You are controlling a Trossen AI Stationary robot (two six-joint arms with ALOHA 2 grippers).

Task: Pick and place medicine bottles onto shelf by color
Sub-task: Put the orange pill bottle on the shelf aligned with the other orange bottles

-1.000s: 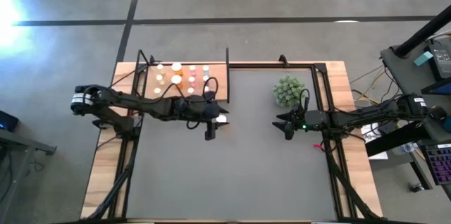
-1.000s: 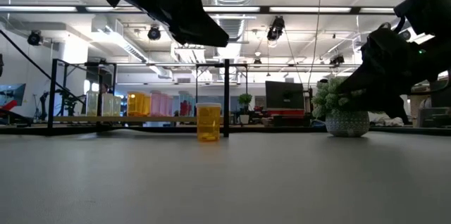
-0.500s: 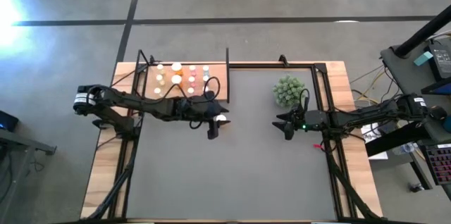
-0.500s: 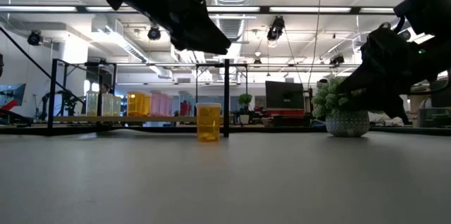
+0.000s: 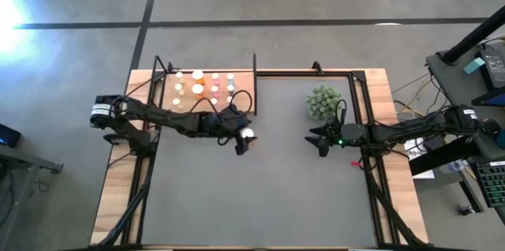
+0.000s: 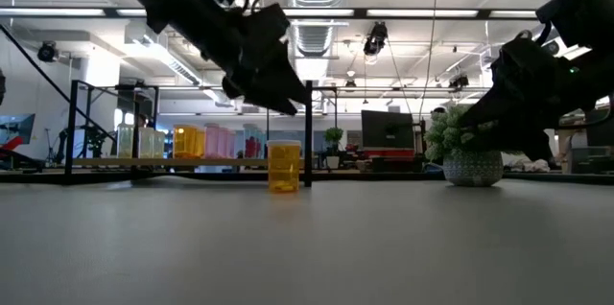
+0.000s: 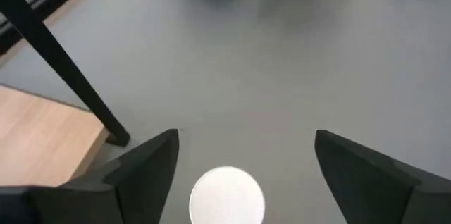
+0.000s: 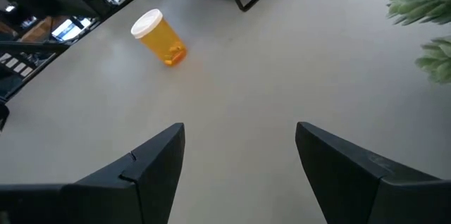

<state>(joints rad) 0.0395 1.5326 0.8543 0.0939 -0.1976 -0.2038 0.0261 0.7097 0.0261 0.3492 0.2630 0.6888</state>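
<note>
I had the left gripper (image 5: 240, 145) over the mat (image 5: 260, 196), just in front of the shelf's (image 5: 245, 85) near right corner. Fingers (image 7: 144, 168) spread wide, nothing in them; L wrist cam looked down on the white cap of an orange bottle (image 7: 227, 196) sitting between the tips, untouched. In the low view that bottle (image 6: 284, 166) stood upright on the mat, gripper (image 6: 278, 104) above it and clear of it. From overhead its cap (image 5: 247, 133) showed beside the shelf's black post (image 5: 255, 85).

Other bottles (image 5: 205, 85) stood in rows on the shelf, far left of the table; low cam showed yellowish, orange and pink ones (image 6: 192, 141) lined up.

Right gripper (image 5: 322, 146) waited over the mat near the plant (image 5: 323, 103), fingers (image 8: 151, 160) apart and empty, R wrist cam seeing the orange bottle (image 8: 159, 37) well off.
</note>
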